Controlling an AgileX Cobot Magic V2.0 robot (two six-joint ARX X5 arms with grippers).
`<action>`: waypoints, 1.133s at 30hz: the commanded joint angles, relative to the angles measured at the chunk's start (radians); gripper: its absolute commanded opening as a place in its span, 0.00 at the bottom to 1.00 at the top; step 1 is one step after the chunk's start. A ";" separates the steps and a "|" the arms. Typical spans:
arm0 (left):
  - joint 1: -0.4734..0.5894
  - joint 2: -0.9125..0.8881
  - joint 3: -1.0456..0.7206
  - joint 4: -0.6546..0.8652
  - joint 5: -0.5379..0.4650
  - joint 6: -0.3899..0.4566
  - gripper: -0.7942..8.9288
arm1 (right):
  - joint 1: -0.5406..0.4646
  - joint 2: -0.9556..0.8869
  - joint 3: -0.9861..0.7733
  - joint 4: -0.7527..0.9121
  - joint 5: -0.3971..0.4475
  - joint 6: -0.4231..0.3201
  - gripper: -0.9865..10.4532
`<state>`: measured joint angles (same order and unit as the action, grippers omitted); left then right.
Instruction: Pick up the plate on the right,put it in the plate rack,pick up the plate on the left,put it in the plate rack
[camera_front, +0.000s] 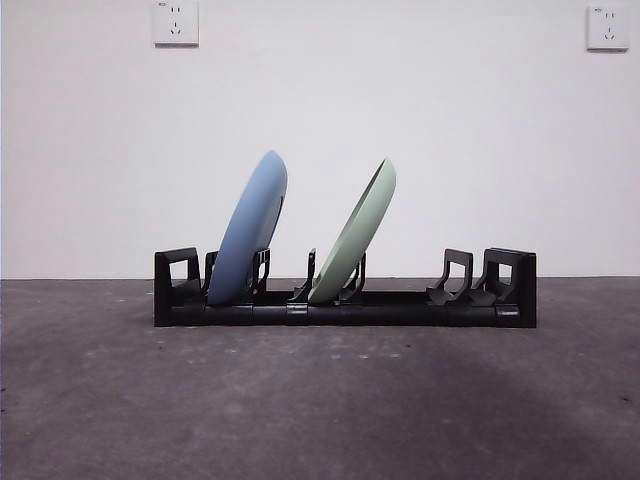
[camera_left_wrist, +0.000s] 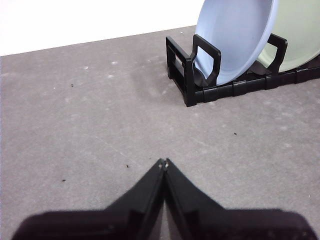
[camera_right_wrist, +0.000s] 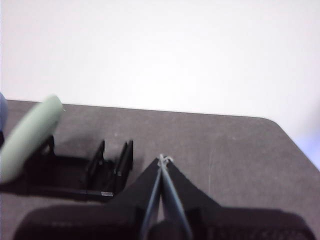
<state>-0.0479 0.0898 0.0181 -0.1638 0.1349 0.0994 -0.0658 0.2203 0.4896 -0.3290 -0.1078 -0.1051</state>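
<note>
With the blue plate (camera_front: 250, 232) and green plate (camera_front: 357, 236) both leaning in the plate rack (camera_front: 345, 312), the left gripper (camera_left_wrist: 163, 162) and right gripper (camera_right_wrist: 162, 159), jaws pressed together and empty, should simply stay clear.

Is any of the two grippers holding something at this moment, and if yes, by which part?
Nothing is held. The left gripper and right gripper are both shut on nothing. The blue plate and green plate already lean in the plate rack.
</note>
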 joint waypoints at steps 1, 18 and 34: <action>0.003 0.000 -0.011 0.005 0.002 -0.010 0.08 | -0.001 -0.064 -0.158 0.071 0.017 0.003 0.09; 0.003 0.011 -0.011 0.005 0.002 -0.010 0.08 | -0.001 -0.212 -0.461 0.112 0.083 0.101 0.09; 0.003 0.015 -0.011 0.005 0.002 -0.010 0.08 | 0.000 -0.211 -0.461 0.112 0.082 0.105 0.09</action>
<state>-0.0479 0.1047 0.0181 -0.1638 0.1349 0.0990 -0.0658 0.0097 0.0383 -0.2249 -0.0265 -0.0040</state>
